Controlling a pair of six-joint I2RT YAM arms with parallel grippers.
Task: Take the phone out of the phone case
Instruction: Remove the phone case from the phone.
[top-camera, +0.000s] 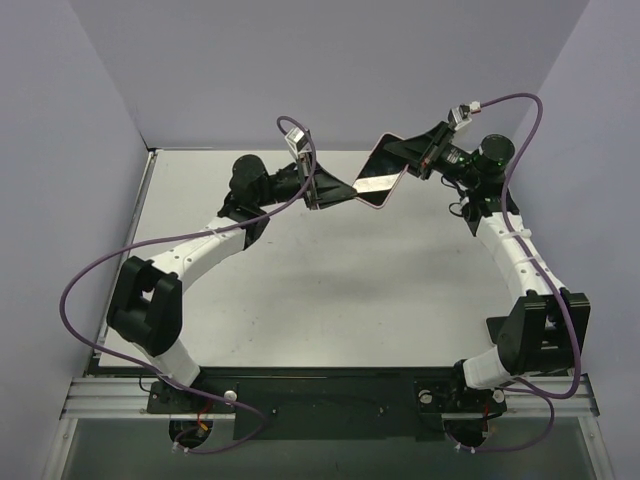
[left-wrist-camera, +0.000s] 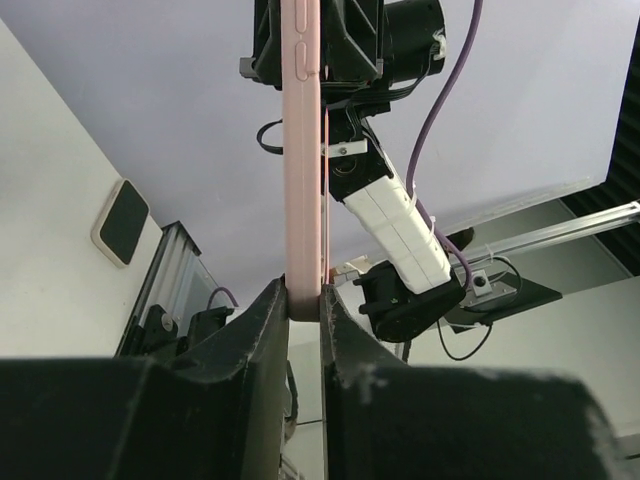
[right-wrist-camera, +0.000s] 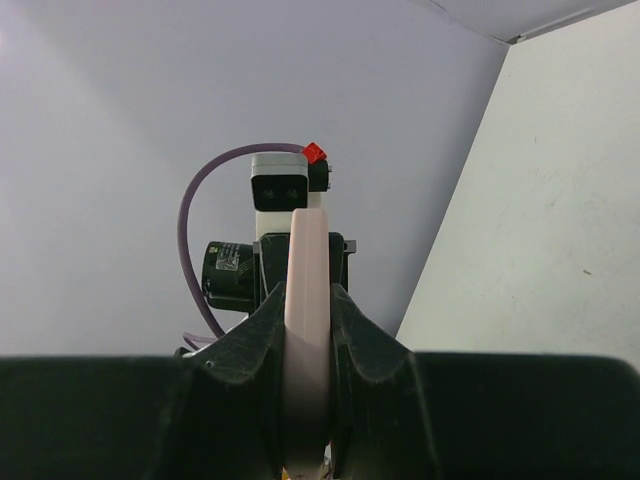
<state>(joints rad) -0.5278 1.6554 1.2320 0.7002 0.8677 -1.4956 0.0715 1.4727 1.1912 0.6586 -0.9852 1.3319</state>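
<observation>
Both jaws tight on phone case (left-wrist-camera: 300, 150)

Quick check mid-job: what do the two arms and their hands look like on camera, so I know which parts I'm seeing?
The left arm and right arm both have white links between bulky black joints, each trailed by a looping purple cable. The left hand and right hand have matte black, wedge-shaped fingers. The left wrist carries a small white camera box.

Pink phone case (left-wrist-camera: 300, 150), white table (top-camera: 330, 290)
</observation>
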